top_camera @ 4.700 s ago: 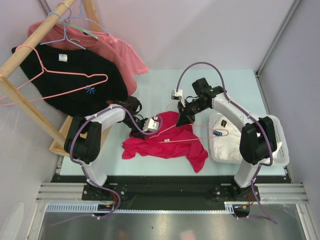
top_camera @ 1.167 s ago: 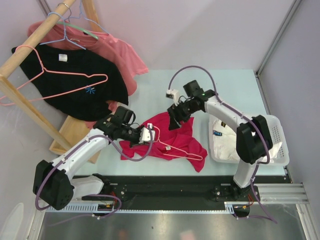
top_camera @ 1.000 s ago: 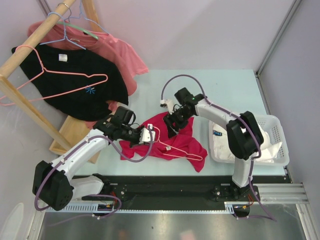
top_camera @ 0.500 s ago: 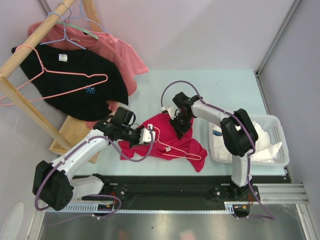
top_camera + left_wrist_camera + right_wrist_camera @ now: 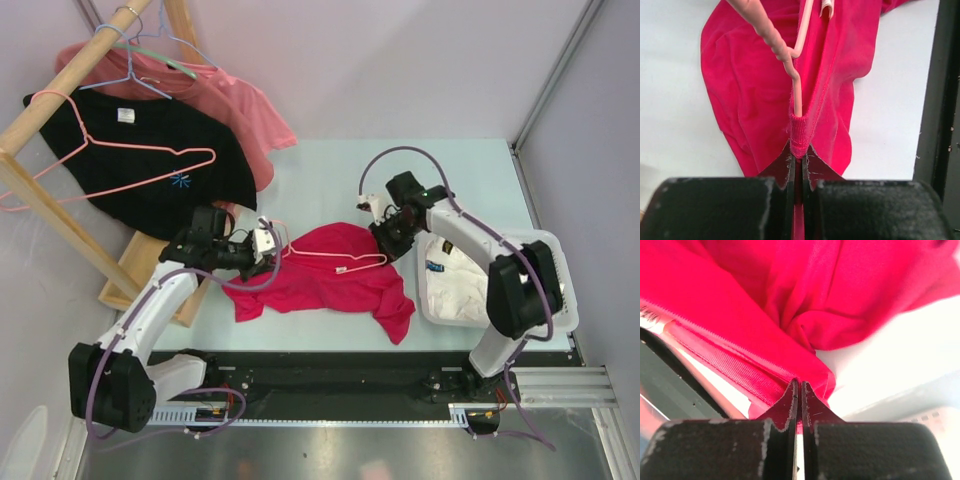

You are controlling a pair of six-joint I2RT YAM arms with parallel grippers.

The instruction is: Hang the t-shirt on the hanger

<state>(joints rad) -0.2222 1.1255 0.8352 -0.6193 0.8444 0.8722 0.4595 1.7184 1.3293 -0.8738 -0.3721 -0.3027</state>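
Top external view: our right gripper point(image 5: 386, 243) has just pinched the t-shirt point(image 5: 320, 285) at its edge, while our left gripper point(image 5: 258, 242) stays clamped on the collar at the hanger point(image 5: 320, 255). Stretched between us on the table point(image 5: 470, 170), the shirt looks ready for threading.

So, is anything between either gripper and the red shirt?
Nothing visible does. The left gripper is shut on a fold of the shirt right where the hanger wire meets it; the right gripper pinches another edge.
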